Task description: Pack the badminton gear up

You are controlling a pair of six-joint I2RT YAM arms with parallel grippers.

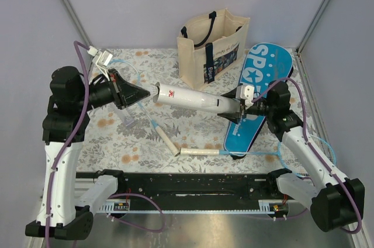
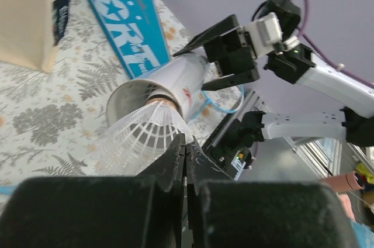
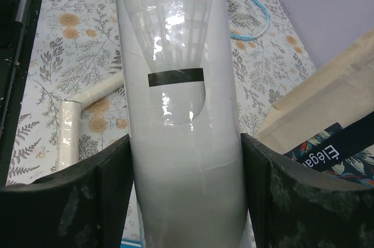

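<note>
Floral cloth (image 1: 117, 137); R end effector (image 1: 236, 109) clamps glossy white tube (image 1: 193, 99); L end effector (image 1: 151, 91) pinches plastic mesh shuttlecock (image 2: 146, 134) skirt.

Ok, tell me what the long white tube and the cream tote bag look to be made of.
The long white tube looks like thin translucent plastic with a glossy finish: a shuttlecock shows through its wall and highlights glint on it. The cream tote bag is probably woven canvas, matte: its walls sag and crease softly.
</note>
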